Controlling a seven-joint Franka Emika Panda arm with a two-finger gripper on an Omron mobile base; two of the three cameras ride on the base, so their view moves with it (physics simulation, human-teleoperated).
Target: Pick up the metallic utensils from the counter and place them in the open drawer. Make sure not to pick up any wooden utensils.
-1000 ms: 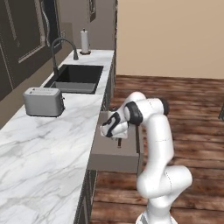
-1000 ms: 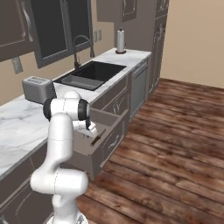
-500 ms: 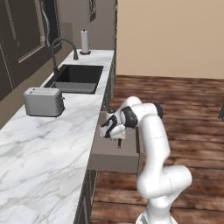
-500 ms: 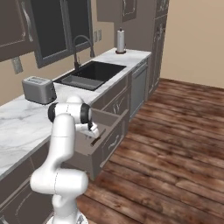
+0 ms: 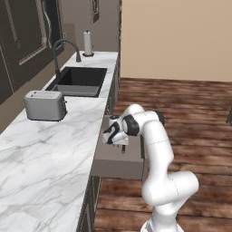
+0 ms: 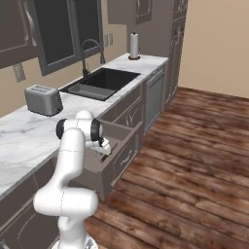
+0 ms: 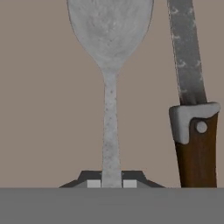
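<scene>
Two metal utensils were in sight, and both were down at the drawer, so you were near the end of the job as far as the pictures let me judge. You had the arm reaching from the base to in front of the edge of the marble worktop [image 5: 54,149], the one carrying the sink [image 5: 79,81] and the toaster [image 5: 44,105], and its hand hung inside the open drawer [image 5: 118,164] that stuck out from the cabinets below that edge.

On the drawer's plain brown floor the knife [image 7: 192,113] lay just beside the spoon, blade pointing away from the hand, apart from the fingers; I would count it as delivered.

The spoon [image 7: 110,52] was the piece in hand. Its handle ran straight down between the fingers [image 7: 112,180], which were closed to a narrow gap around it, and the bowl pointed away over the drawer floor. Whether the spoon already rested on that floor I could not tell.

What was left for you, by my reading, was to let the spoon go and lift the hand clear. No wooden spoon lay in the drawer where the hand camera looked.
</scene>
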